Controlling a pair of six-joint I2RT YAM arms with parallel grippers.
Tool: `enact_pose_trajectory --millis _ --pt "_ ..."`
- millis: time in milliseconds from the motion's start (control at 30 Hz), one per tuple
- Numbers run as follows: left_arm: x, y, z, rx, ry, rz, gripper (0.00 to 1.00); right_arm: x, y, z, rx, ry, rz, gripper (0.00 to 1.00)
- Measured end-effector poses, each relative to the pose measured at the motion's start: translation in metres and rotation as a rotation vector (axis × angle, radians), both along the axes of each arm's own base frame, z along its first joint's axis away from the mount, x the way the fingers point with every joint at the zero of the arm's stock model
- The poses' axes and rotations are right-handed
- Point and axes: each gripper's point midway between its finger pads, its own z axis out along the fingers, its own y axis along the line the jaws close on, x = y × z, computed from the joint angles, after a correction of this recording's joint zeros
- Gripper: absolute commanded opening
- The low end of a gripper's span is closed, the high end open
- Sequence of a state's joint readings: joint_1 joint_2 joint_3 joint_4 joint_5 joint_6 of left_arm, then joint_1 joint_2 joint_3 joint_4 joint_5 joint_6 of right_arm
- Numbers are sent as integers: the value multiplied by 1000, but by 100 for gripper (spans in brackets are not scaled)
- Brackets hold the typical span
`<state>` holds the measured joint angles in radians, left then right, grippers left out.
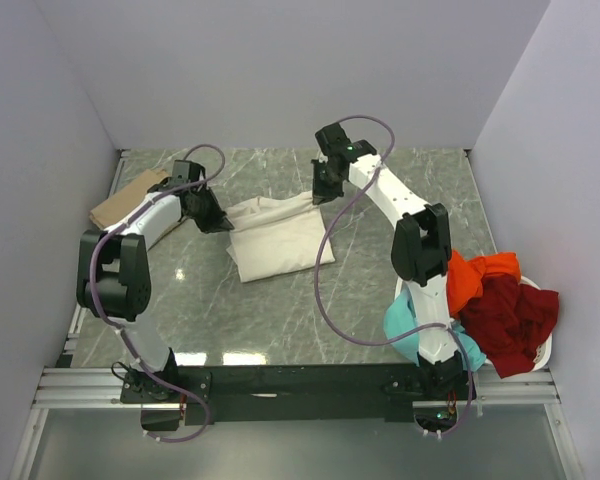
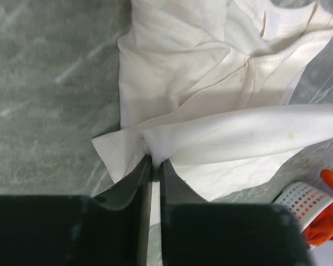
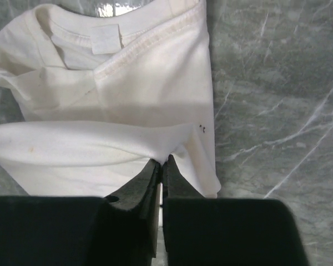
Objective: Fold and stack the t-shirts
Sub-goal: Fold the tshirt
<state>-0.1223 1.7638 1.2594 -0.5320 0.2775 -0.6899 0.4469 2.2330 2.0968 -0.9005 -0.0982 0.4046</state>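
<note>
Left gripper (image 2: 154, 160) and right gripper (image 3: 162, 161) pinch the half-folded cream-white t-shirt (image 1: 276, 242); tan cardboard beside it lies flat, coloured t-shirts (image 1: 505, 315) wait

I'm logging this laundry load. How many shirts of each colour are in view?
cream-white shirt: 1
orange shirt: 1
dark red shirt: 1
teal shirt: 1
total: 4
</note>
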Motion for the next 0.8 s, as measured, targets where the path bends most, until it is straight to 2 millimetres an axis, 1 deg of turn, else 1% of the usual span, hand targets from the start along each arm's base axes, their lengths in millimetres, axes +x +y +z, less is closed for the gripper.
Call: enact_pose_trajectory --millis 33,67,133,167,233,267,333,400,433,500,533,633,733,800 --pt "4 2 1 -2 -7 5 35 3 1 1 7 -6 -3 21" --pt "10 4 1 -1 -18 12 48 8 4 4 20 -17 -8 43" --pt "22 15 4 12 -38 47 74 22 8 9 53 -50 -16 57" --pt "29 21 8 18 -54 67 81 33 10 13 75 -76 -20 59" --pt "46 32 20 29 -99 111 87 49 11 22 118 -114 -29 66" --pt "55 37 28 35 -132 128 87 57 9 28 137 -134 -35 67" --pt "69 41 44 34 -193 141 87 66 6 37 162 -167 -37 67" --pt "74 40 53 30 -236 136 87 73 1 46 179 -202 -42 68" --pt "74 39 55 29 -250 126 86 72 -1 48 186 -216 -38 68" --pt "66 36 52 20 -259 108 86 62 -4 46 190 -207 -25 68" --pt "60 34 47 13 -252 99 86 52 -4 45 194 -197 -10 67" --pt "36 28 24 -13 -210 68 86 29 -2 44 209 -170 29 65" --pt "11 21 -2 -43 -154 32 86 9 3 41 224 -155 68 62" --pt "-1 18 -12 -64 -133 16 86 -6 9 35 234 -133 93 62"
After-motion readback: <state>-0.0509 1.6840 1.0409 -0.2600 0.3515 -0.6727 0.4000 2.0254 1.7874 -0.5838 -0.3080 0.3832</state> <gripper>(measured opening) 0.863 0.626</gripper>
